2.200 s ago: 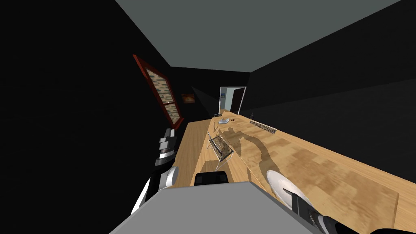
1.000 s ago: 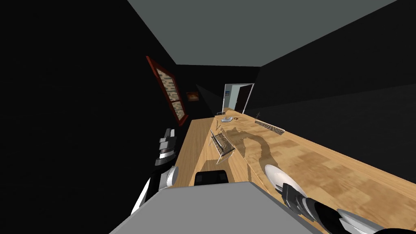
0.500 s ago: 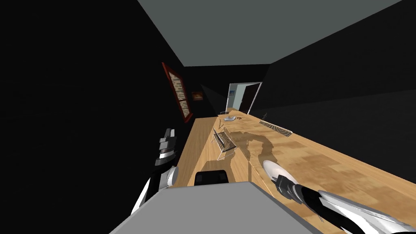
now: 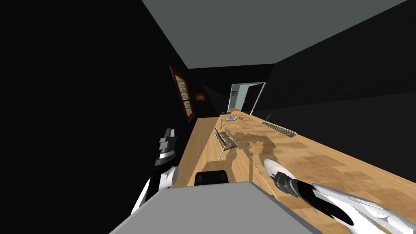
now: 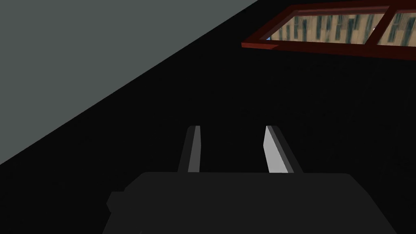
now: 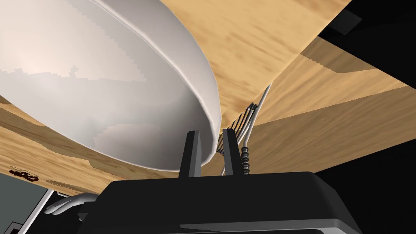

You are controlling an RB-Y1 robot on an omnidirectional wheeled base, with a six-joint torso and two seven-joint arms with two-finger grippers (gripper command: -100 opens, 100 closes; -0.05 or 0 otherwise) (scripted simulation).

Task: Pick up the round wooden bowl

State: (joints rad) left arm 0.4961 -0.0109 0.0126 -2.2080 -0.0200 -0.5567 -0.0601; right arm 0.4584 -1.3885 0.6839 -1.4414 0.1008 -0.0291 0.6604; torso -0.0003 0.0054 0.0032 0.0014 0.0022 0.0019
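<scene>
Bowl (image 4: 273, 167) on near part of wooden surface (image 4: 337, 166), right of centre. Plain white to pale grey, smooth, no grain on it. Round rim, shallow curved wall, seen close up in R wrist view (image 6: 101, 81) w/ wood planes behind and under it.

R arm (image 4: 341, 205) in from near right, dark wrist at bowl's near rim. R jaws narrow, pinched on that rim: one finger (image 6: 193, 154) against bowl wall, other just beside it on the far side, rim edge btwn the two. Can't tell if bowl rests on the wood or is clear of it.

Wire rack (image 4: 225, 142) farther off and left of bowl, well apart; its wires also visible past the R fingers (image 6: 248, 122). Slatted grille (image 4: 279, 128) flat on the wood, far right. Small pale object (image 4: 231, 118) at far end. Black box (image 4: 211, 177) near, left of bowl.

L arm (image 4: 165, 148) raised at left, off the wood, against dark wall. L jaws wide apart, fingers (image 5: 277, 156) parallel, nothing btwn them.
</scene>
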